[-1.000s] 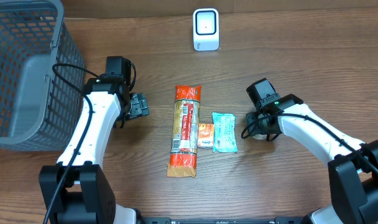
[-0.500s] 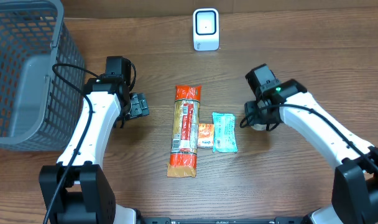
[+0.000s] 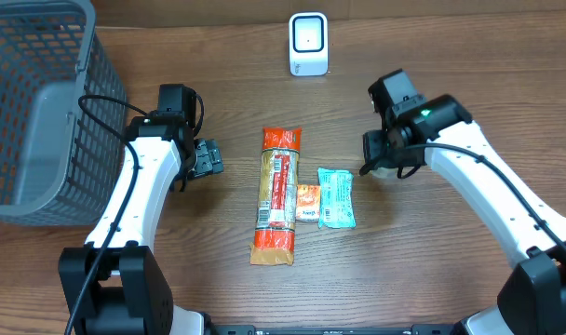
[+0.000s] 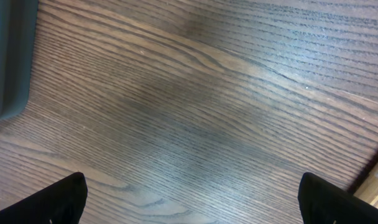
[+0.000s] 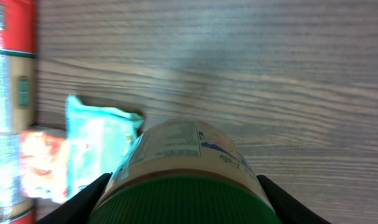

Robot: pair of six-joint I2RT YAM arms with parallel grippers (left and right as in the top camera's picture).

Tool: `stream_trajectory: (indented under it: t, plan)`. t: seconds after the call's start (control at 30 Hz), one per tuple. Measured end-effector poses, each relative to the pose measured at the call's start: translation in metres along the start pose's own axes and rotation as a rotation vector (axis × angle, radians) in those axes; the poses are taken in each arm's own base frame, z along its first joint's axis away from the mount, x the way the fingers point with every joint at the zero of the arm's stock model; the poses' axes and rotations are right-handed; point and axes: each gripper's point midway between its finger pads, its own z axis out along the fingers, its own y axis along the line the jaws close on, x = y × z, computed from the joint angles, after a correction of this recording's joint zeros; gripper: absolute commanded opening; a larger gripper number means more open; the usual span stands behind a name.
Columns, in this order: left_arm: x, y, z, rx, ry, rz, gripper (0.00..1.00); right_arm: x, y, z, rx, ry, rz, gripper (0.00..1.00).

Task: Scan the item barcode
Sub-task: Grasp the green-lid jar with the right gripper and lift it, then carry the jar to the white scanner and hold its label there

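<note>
Green-lidded jar (image 5: 183, 163): round container, pale printed label, dark green lid turned toward the right wrist camera; pinched between the two fingers of the right pincer (image 3: 380, 166), one finger on each side of the lid end; located over the bench (image 3: 404, 279) just right of the teal packet (image 3: 336, 197), well apart from the scanner (image 3: 308, 44); from overhead largely hidden beneath the pincer, and no barcode can be made out on the label. Scanner: small white unit, at the far edge of the bench, centre. Left pincer (image 3: 208, 156): fingers spread wide, nothing between them, bare wood below, left of the packets. Long orange-red packet (image 3: 276, 195): flat on the bench, lengthwise, centre. Small orange packet (image 3: 307, 202): lying between the long packet and the teal packet, touching both. Teal packet: flat, rightmost of the three. Basket (image 3: 50, 121): grey mesh, far left of the bench, beside the left arm
</note>
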Motion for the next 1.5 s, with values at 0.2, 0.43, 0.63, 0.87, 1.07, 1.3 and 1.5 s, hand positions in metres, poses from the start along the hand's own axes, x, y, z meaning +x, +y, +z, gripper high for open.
stream_trajectory:
  t: [0.2, 0.43, 0.63, 0.87, 1.07, 1.3, 1.5]
  plan:
    - [0.000, 0.000, 0.000, 0.000, -0.001, 0.000, 1.00, -0.015, 0.011, -0.056, -0.057, -0.024, -0.013, 0.37]
    - [0.000, 0.000, 0.000, 0.000, 0.000, 0.000, 1.00, -0.013, 0.015, -0.096, -0.097, -0.027, -0.026, 0.36]
    - [0.000, 0.000, 0.000, 0.000, 0.000, 0.000, 1.00, -0.013, 0.020, -0.089, -0.115, -0.001, -0.027, 0.35]
    - [0.000, 0.000, 0.000, 0.000, 0.000, 0.000, 1.00, -0.049, 0.040, -0.034, -0.129, -0.012, -0.035, 0.36]
    - [0.000, 0.000, 0.000, 0.000, -0.001, 0.000, 1.00, -0.074, 0.050, -0.010, -0.146, -0.064, -0.035, 0.37]
    - [0.000, 0.000, 0.000, 0.000, -0.001, 0.000, 1.00, -0.108, 0.057, -0.021, -0.162, -0.179, -0.034, 0.40]
    - [0.000, 0.000, 0.000, 0.000, -0.001, 0.000, 1.00, -0.140, 0.067, -0.025, -0.195, -0.298, -0.032, 0.40]
